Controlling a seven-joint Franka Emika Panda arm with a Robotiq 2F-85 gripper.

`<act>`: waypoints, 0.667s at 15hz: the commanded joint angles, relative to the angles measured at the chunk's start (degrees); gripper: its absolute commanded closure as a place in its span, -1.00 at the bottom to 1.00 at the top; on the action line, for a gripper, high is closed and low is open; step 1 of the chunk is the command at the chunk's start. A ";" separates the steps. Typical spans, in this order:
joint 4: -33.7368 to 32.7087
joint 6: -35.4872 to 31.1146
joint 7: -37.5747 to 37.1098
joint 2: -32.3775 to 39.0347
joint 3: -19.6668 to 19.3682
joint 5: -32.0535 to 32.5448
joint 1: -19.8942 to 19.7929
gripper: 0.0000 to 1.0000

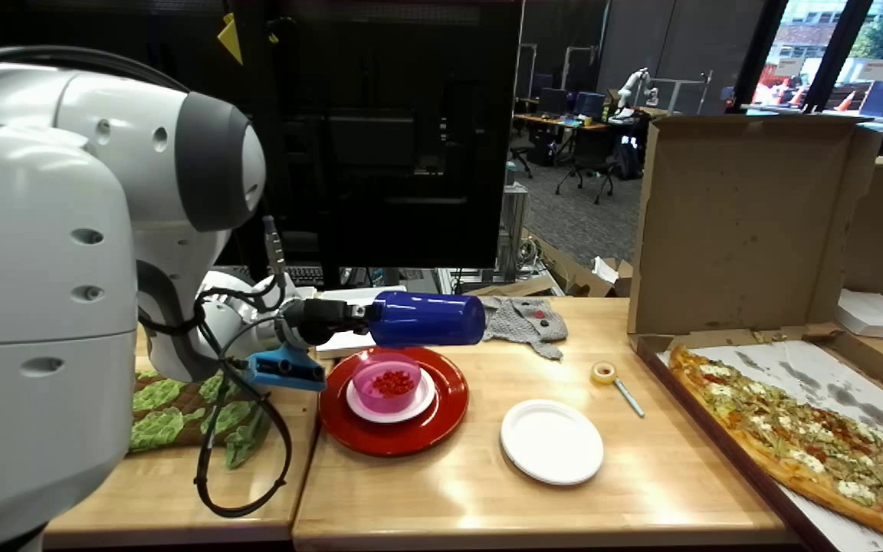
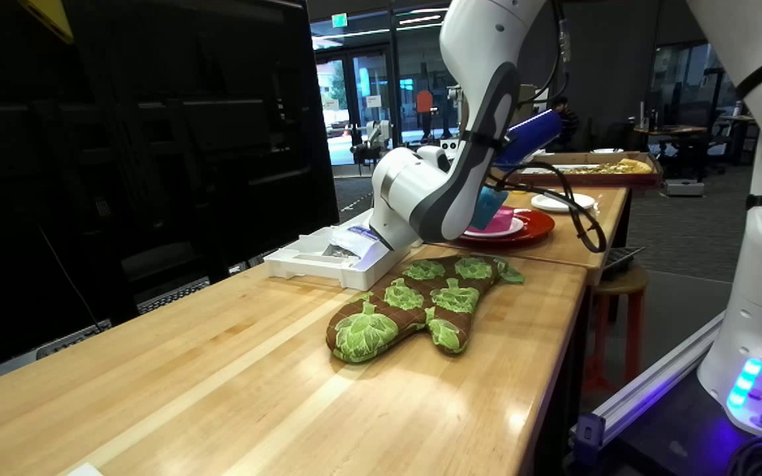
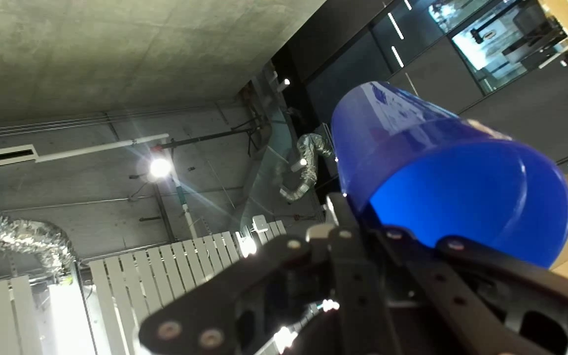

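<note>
A blue cup (image 1: 428, 318) lies tipped on its side in the air, with my gripper (image 1: 369, 313) shut on its wall at the rim. In the wrist view the cup's mouth faces back toward the camera, and one finger (image 3: 400, 241) sits inside the rim while the other stays outside; only bare blue inner wall (image 3: 461, 197) shows. Just below the cup is a pink bowl (image 1: 371, 387) holding small red pieces (image 1: 395, 383). That bowl rests on a white plate (image 1: 384, 416), which sits on a larger red plate (image 1: 441, 422). The cup also shows behind the arm in an exterior view (image 2: 532, 135).
A white plate (image 1: 552, 442) lies right of the red one, with a tape roll (image 1: 603, 372) and a pen (image 1: 629, 399) beyond. An open pizza box (image 1: 748, 230) stands farther right. A grey knitted cloth (image 1: 522, 322), oven mitt (image 2: 414, 307) and white tray (image 2: 321, 261) also lie about.
</note>
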State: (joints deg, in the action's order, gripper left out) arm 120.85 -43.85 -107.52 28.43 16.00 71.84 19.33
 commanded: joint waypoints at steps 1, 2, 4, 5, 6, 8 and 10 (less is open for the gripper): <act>1.43 -1.43 1.75 -3.01 0.71 0.41 -0.62 0.98; 1.48 -1.64 1.79 -3.24 0.71 0.38 -0.68 0.98; 1.61 -2.19 1.89 -3.77 0.75 0.27 -0.84 0.98; 1.64 -2.41 1.92 -4.01 0.73 0.23 -0.89 0.98; 1.71 -2.72 1.98 -4.30 0.74 0.16 -0.98 0.98; 1.87 -3.48 2.08 -4.85 0.81 -0.01 -1.17 0.98; 1.93 -4.14 2.11 -5.19 0.80 -0.13 -1.33 0.98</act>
State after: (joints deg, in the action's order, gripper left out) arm 120.90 -46.30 -107.02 26.22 16.12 71.84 18.61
